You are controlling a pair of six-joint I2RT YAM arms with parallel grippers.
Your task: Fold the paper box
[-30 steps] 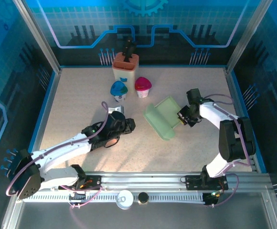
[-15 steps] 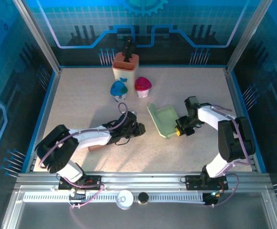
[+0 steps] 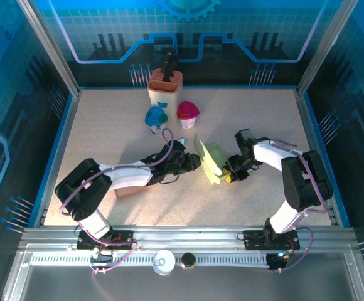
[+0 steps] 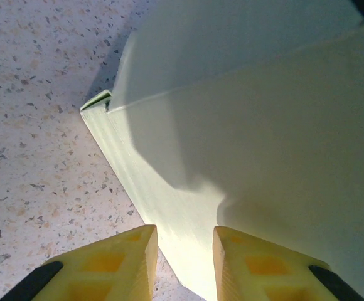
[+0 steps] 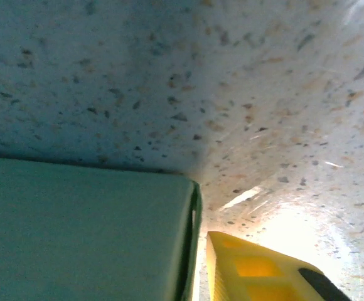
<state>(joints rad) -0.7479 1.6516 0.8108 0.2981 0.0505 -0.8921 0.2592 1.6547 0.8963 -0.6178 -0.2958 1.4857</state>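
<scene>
Pale-green paper box (image 3: 209, 162) on edge between grippers: left gripper (image 4: 185, 238) jaws apart, at near edge; right gripper (image 3: 231, 173) alongside, opening untellable.

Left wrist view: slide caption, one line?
Left gripper, jaws apart, at the near edge of the pale green paper box on the speckled table.

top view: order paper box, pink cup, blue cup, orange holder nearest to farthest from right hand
1. paper box, just beside the right hand
2. pink cup, farther back
3. blue cup, further left
4. orange holder, at the back
</scene>
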